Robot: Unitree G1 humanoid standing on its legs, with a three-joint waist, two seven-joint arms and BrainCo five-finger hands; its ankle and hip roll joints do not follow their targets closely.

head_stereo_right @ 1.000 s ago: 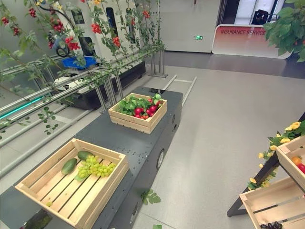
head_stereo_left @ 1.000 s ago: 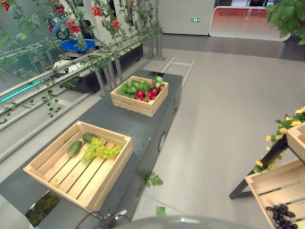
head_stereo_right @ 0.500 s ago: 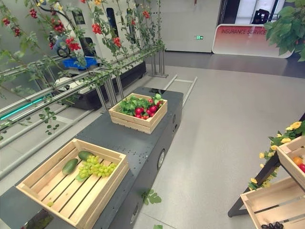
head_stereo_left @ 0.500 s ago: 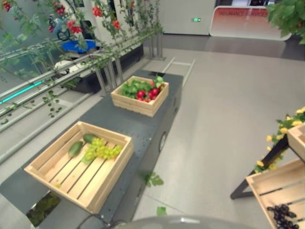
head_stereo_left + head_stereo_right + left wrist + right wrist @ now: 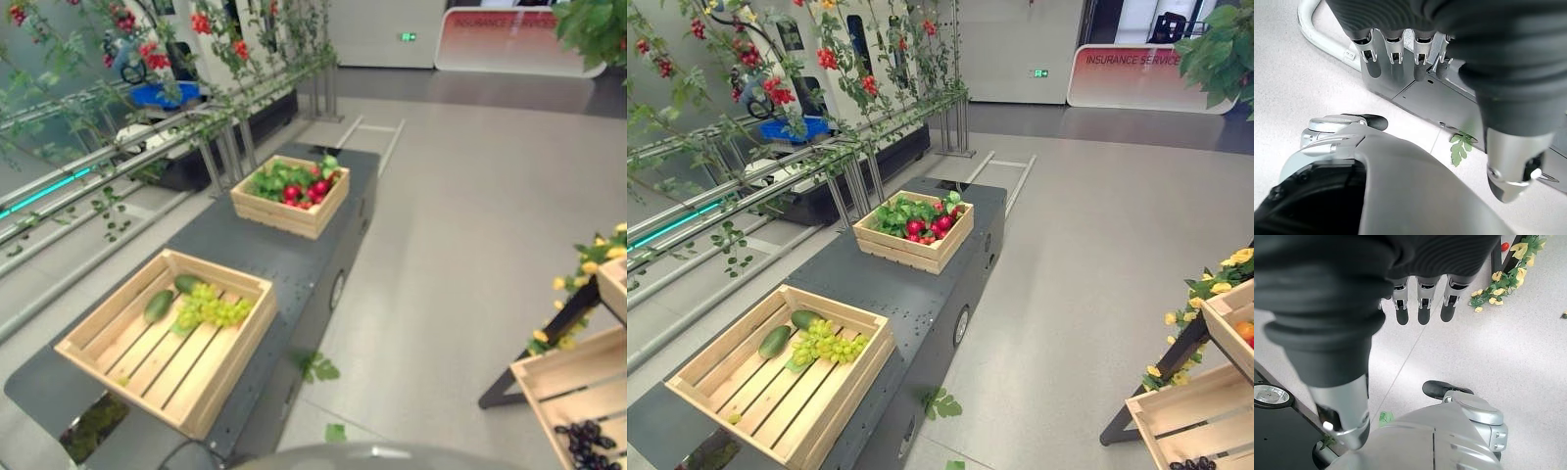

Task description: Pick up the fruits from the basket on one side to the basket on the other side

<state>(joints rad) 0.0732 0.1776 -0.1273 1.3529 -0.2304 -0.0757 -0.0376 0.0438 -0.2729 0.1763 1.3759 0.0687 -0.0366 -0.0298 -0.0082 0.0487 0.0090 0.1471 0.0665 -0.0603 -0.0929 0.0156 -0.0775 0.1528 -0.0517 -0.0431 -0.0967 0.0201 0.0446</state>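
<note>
On the dark low platform (image 5: 911, 284) two wooden crates stand apart. The near crate (image 5: 784, 377) holds a bunch of green grapes (image 5: 826, 343) and two cucumbers (image 5: 787, 331) at its far end, and most of its slatted floor is bare. The far crate (image 5: 914, 233) is full of green leaves and red fruits (image 5: 926, 225). Compared with one second ago, the whole scene has moved a little in both eye views, so I judge that the camera has shifted slightly; the crates and the fruits themselves stay where they were. For the task this means that nothing is picked up yet, and the robot seems to be only positioning itself. Its left hand (image 5: 1400, 46) hangs low beside the platform with the fingers straight and relaxed, holding nothing. Its right hand (image 5: 1420, 301) hangs over the grey floor (image 5: 1508, 357) in the same way, also empty. At the right side more wooden crates (image 5: 1185, 421) stand on a dark stand with yellow flowers (image 5: 1205, 289); something dark lies in the lower one, perhaps grapes, but this I cannot tell well.
</note>
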